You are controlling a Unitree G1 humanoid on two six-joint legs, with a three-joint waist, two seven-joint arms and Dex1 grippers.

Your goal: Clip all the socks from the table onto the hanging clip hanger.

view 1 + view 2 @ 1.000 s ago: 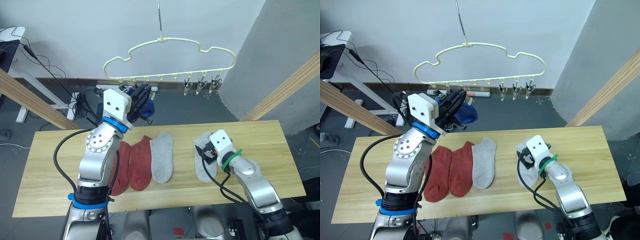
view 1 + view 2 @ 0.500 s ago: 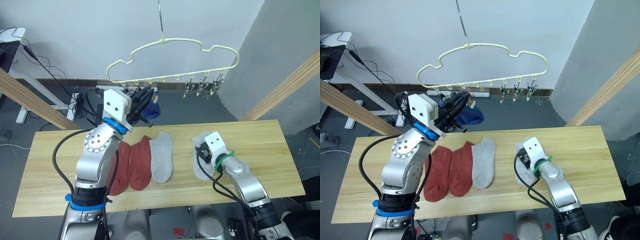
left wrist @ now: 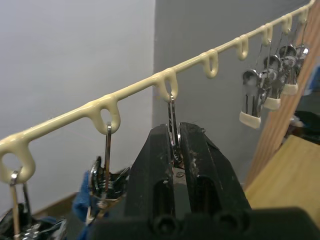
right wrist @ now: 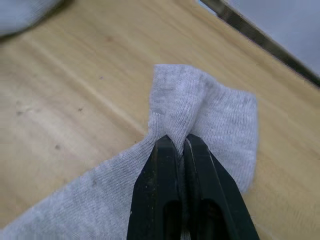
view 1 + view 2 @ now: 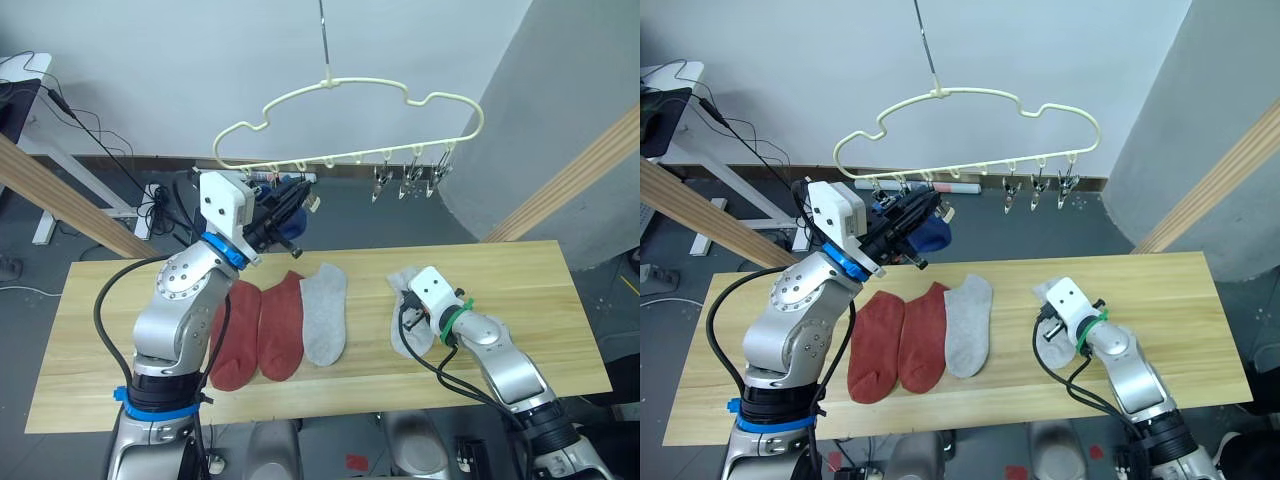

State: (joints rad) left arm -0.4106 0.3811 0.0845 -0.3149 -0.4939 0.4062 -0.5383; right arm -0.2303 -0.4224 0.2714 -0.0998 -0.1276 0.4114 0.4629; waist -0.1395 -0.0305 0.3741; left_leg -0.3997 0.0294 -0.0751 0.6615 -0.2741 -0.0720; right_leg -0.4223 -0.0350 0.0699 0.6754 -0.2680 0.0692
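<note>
Clip hanger: hangs above the surface's far edge.
Left pincer: raised beneath the hanger, fingers pinched on a metal clip; blue sock just beside.
Right pincer: closed on a fold of grey sock, lying on the surface below the hanger's right end.
Two red socks, one grey sock: flat below the hanger's left half.
Step, as judged: grey sock being picked up. Next: lift it to the squeezed clip.
</note>
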